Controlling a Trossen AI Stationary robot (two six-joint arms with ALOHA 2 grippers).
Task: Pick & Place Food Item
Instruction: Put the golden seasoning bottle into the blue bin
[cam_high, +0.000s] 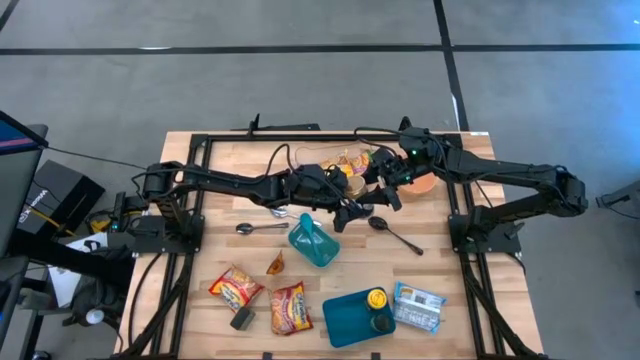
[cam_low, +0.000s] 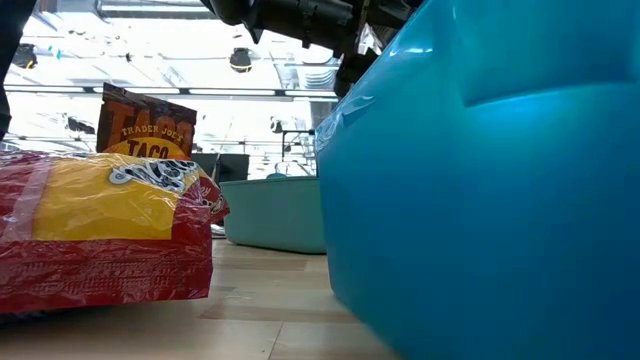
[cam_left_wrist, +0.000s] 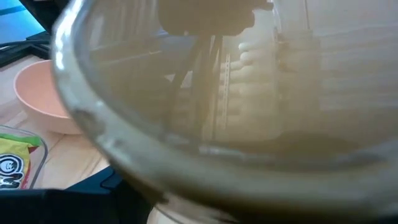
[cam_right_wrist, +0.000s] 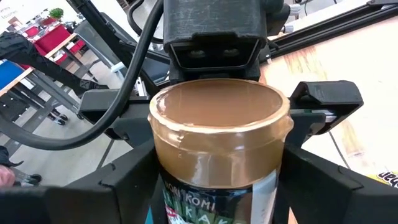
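— What's the setting?

— A light wooden table (cam_high: 440, 270) on a grey floor (cam_high: 300, 80) crossed by dark lines. In the low view the room behind shows bright ceiling lights. Taking the high view as a clock face centred on the table, a deep blue tray (cam_high: 345, 325) lies at 6 o'clock, a teal container (cam_high: 313, 243) sits near the middle, and a peach bowl (cam_high: 428, 186) is at 1 o'clock. Two red-and-yellow noodle packets (cam_high: 236, 288) lie at 7 to 8 o'clock. One spoon (cam_high: 262, 228) is at 9 o'clock and another (cam_high: 395, 233) at 3 o'clock.

— And the food item?

— It's a clear jar (cam_right_wrist: 217, 149), topped with a smooth, shiny tan lid. A dark label with white lettering wraps its lower part. The jar is toward 12 o'clock from the table's middle, just beside the bowl, between the two grippers.

— How do the arms stand?

— The left arm reaches in from 9 o'clock and the right from 3 o'clock, meeting head-on. The left gripper (cam_right_wrist: 214, 118) has its jaws spread wide and pressed on the jar's sides. The right gripper (cam_right_wrist: 217, 193) faces it with jaws about as wide, clasping the jar higher up. So both have hold of the one jar.
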